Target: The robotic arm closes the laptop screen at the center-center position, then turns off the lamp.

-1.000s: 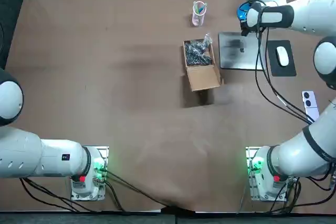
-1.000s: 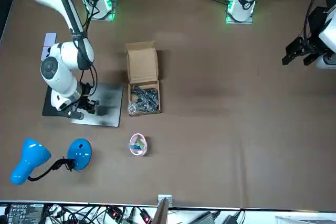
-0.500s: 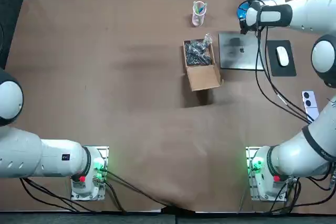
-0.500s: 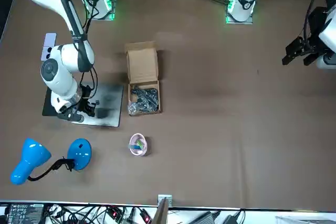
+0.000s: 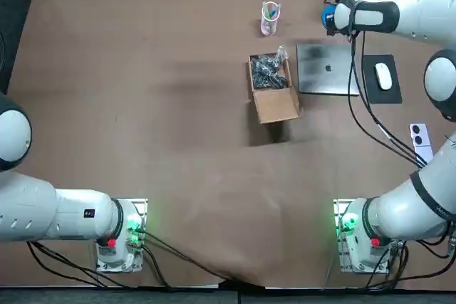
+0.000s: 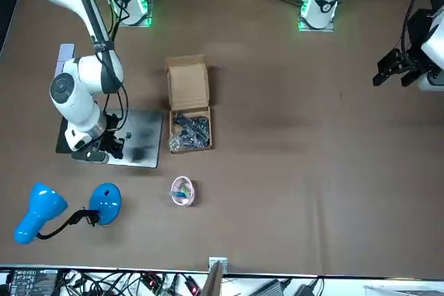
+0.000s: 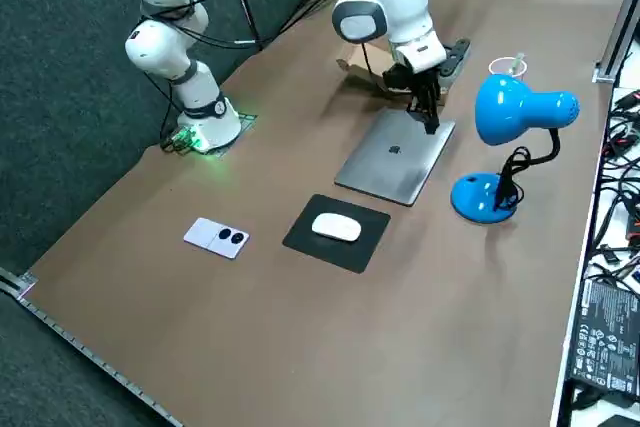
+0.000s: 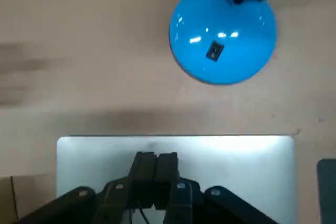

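Right gripper (image 8: 156,157) is closed, both fingers pressed flat together with nothing between them, pointing straight down over the far edge of the laptop (image 8: 231,169); whether the tips touch the lid I cannot tell. Clock bearings below take twelve as the table side away from the robot's bases. Laptop (image 5: 324,69) lies shut and flat, silver lid up with its logo showing, in the far right part of the brown table (image 5: 142,105). Blue desk lamp (image 7: 495,195) stands just beyond it at about twelve o'clock, apart from the lid, its round domed base carrying a small dark rocker switch (image 8: 213,52) on top and a black cord at its far side; the head (image 6: 38,211) leans out toward two o'clock from the base. Whether the lamp is lit I cannot tell. Gripper (image 7: 428,115) hangs between lid and lamp base, nearer the lid. At nine o'clock of the laptop sits an open cardboard box (image 5: 272,90), flap folded toward the robot, a tangle of small dark parts in it. Pink cup (image 5: 270,18) with pens stands at twelve o'clock of the box. At three o'clock of the laptop, just beside it, a white mouse (image 5: 383,76) rests on a black mouse pad (image 7: 300,237). Small white device (image 7: 218,237) with two dark circles lies at about five o'clock, well apart.
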### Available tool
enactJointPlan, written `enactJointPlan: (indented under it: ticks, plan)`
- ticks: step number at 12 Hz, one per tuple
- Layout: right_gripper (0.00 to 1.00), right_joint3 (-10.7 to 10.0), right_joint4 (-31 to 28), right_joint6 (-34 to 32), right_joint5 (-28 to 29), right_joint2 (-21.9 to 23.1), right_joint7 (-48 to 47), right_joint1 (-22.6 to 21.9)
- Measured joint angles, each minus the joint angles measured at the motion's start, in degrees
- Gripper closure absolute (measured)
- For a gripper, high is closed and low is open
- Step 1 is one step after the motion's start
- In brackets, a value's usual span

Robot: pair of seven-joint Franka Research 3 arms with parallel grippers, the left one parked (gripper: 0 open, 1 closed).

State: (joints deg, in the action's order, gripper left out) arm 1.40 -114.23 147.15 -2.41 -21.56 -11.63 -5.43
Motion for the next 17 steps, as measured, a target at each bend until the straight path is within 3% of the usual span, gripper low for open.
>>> enactJointPlan:
  ticks: [6, 7, 9, 13, 15, 17]
  plan:
    - [0.98, 0.05, 6.06, -9.46, -1.11, 0.31, -0.01, -0.97]
    - [0.96, 0.04, 7.29, -11.76, -1.11, 0.38, -0.04, -1.08]
    - [0.83, 0.03, 9.08, -15.82, -1.15, 0.83, -0.57, -1.09]
    - [0.89, 0.09, 9.57, -19.81, -4.87, 2.94, -5.43, -2.17]
    - [0.98, 0.21, 9.58, -20.31, -7.74, 3.62, -9.36, -3.92]
    - [0.98, 0.29, 9.57, -20.43, -9.4, 3.98, -12.68, -5.98]
